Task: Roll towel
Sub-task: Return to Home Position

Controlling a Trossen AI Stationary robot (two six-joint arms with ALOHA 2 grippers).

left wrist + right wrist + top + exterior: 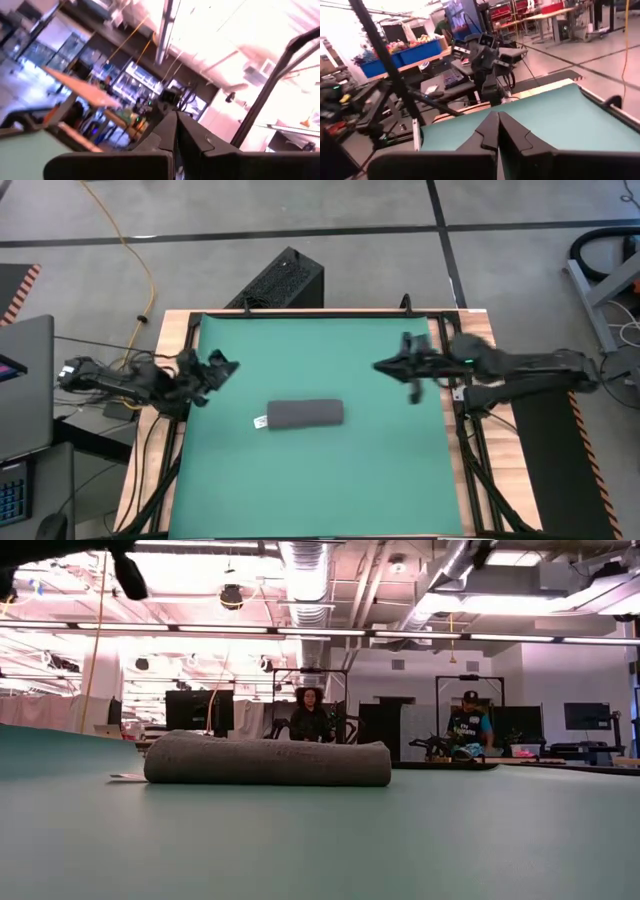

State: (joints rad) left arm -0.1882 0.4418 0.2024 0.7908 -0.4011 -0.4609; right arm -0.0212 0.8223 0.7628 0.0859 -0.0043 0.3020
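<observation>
Covering the tabletop, a flat green mat point(330, 350) is lying smooth, and the dark grey soft cloth towel point(305, 414) is resting near its middle as a snug cylinder, with its small white tag point(261, 421) poking out at the end nearer the left arm. Being light and limp, the roll is probably calling for a gentle pinch across its middle, or it may start loosening. The left gripper point(175, 116) and right gripper point(497, 115) are hovering near opposite mat edges, each with fingers pressed together, well apart from the towel and leaving open room all around it.
</observation>
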